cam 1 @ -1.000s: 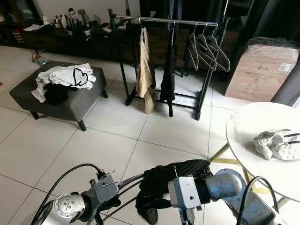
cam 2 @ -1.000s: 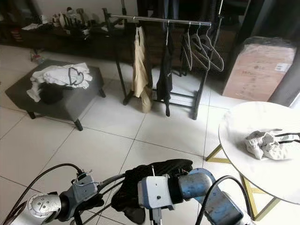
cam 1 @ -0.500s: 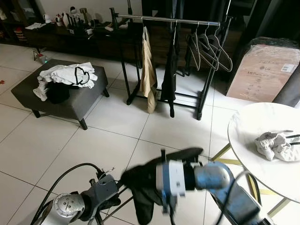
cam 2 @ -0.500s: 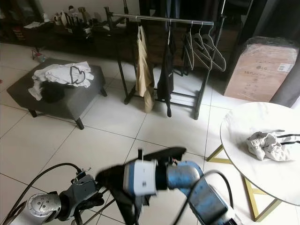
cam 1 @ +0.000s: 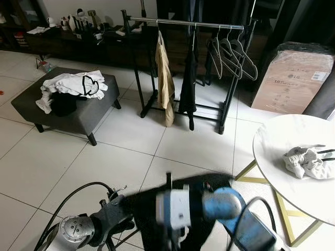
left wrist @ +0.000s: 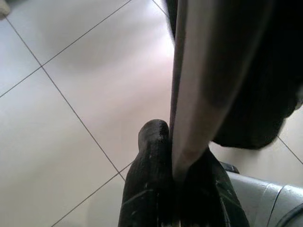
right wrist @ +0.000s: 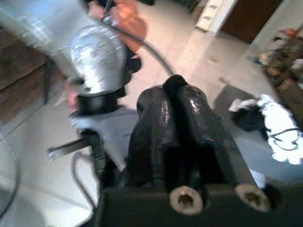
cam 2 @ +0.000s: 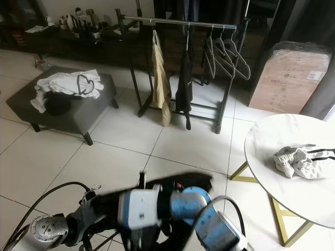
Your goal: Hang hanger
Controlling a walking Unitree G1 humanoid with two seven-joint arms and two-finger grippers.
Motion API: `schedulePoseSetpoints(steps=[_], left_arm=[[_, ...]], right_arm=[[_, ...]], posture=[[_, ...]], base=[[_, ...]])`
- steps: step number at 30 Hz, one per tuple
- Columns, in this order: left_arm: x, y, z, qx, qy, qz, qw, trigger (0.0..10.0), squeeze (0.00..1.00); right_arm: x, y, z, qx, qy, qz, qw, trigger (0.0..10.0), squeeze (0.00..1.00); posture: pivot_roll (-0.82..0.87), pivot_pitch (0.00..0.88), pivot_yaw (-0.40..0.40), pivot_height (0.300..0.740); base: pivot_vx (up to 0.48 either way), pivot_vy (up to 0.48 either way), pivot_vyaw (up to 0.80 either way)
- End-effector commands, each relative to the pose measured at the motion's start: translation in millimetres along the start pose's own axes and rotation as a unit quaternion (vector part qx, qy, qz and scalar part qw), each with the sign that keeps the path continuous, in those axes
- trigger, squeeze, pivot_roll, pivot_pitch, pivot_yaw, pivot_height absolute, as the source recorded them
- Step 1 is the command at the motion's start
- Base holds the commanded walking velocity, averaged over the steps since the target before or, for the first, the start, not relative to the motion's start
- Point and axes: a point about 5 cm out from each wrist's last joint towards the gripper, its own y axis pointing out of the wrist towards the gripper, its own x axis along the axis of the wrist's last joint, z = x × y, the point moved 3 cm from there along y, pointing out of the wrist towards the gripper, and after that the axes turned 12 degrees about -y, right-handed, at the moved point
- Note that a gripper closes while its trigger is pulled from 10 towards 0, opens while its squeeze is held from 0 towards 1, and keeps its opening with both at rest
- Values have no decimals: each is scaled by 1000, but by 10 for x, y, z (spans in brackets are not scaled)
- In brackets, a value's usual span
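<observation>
My left gripper [left wrist: 180, 151] is shut on the grey bar of a hanger [left wrist: 189, 90], low in front of me; the hanger's wire hook [cam 1: 118, 190] sticks up beside the left wrist. A black garment [cam 1: 212, 181] drapes from the hanger, and my blurred right arm [cam 1: 178, 206] crosses in front of it. The right gripper [right wrist: 175, 87] has its fingers pressed together with black cloth between them, pointing toward the left wrist. The clothes rack [cam 1: 186, 23] stands across the tiled floor with a beige garment [cam 1: 163, 78], a dark one [cam 1: 188, 78] and empty hangers [cam 1: 230, 52].
A grey ottoman [cam 1: 78, 117] piled with clothes sits at the left. To the right stand a round white table [cam 1: 282, 157] with a crumpled cloth [cam 1: 309, 161] and a cardboard box [cam 1: 293, 78]. Open tiles lie between me and the rack.
My right arm has swung leftward across the black garment and is blurred by motion. The left gripper still holds the hanger in the same place.
</observation>
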Motion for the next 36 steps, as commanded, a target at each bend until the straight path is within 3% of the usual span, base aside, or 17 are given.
schedulePoseSetpoints(steps=[1,3,4,5,6,13,15,16,17,18,23,26,33,34,35,36], left_arm=[[-19,34,-32,0,5,11,1000,10000,0],[-18,34,-34,0,4,11,1000,10000,0],[-16,34,-33,1,4,10,1000,10000,0],[-16,34,-33,1,4,10,1000,10000,0],[-14,34,-31,2,5,9,1000,10000,0],[45,32,-10,10,1,-3,1000,10000,0],[83,34,2,13,-3,-11,1000,10000,0],[88,35,3,13,-4,-12,1000,10000,0],[90,35,4,13,-3,-12,1000,10000,0],[91,36,2,12,-2,-13,1000,10000,0],[95,39,-7,10,-3,-14,1000,10000,0],[95,32,-23,6,-1,-14,1000,10000,0],[104,37,-20,8,2,-16,1000,10000,0],[105,38,-20,8,3,-16,1000,10000,0],[106,37,-18,8,4,-17,1000,10000,0],[107,34,-16,8,4,-17,1000,10000,0]], right_arm=[[212,119,33,17,-11,-51,998,0,0],[197,117,82,31,-12,-48,998,0,0],[168,116,120,39,-13,-40,998,9373,0],[168,116,120,39,-13,-40,998,9373,0],[152,116,136,42,-14,-36,998,10000,0],[193,179,109,33,-28,-39,998,10000,0],[237,207,105,35,-13,-50,998,10000,0],[243,212,98,34,-12,-52,998,10000,749],[247,218,86,30,-9,-52,998,10000,749],[259,232,67,25,-2,-55,998,10000,1000],[259,245,54,21,-12,-50,998,10000,1000],[151,248,-7,1,-33,-15,999,10000,1000],[151,209,-66,-9,-24,-16,1000,10000,1000],[112,188,-67,-9,-27,-7,1000,10000,722],[45,155,-70,-11,-33,9,999,10000,0],[-3,133,-72,-11,-39,21,999,10000,0]], posture=[[-22,125,11,740],[-21,122,10,740],[-21,122,10,740],[-21,122,10,740],[-23,117,9,740],[-25,118,9,740],[-23,119,8,740],[-22,121,7,740],[-23,122,7,740],[-24,122,7,740],[-24,126,6,740],[-27,130,7,740],[-31,131,7,740],[-31,130,7,740],[-29,132,8,740],[-29,132,8,740]], base=[[0,0,0],[0,0,0],[0,0,0],[0,0,0],[0,0,0],[0,0,0],[0,0,0],[0,0,0],[0,0,0],[0,0,0],[0,0,0],[0,0,0],[0,0,0],[0,0,0],[0,0,0],[0,0,0]])
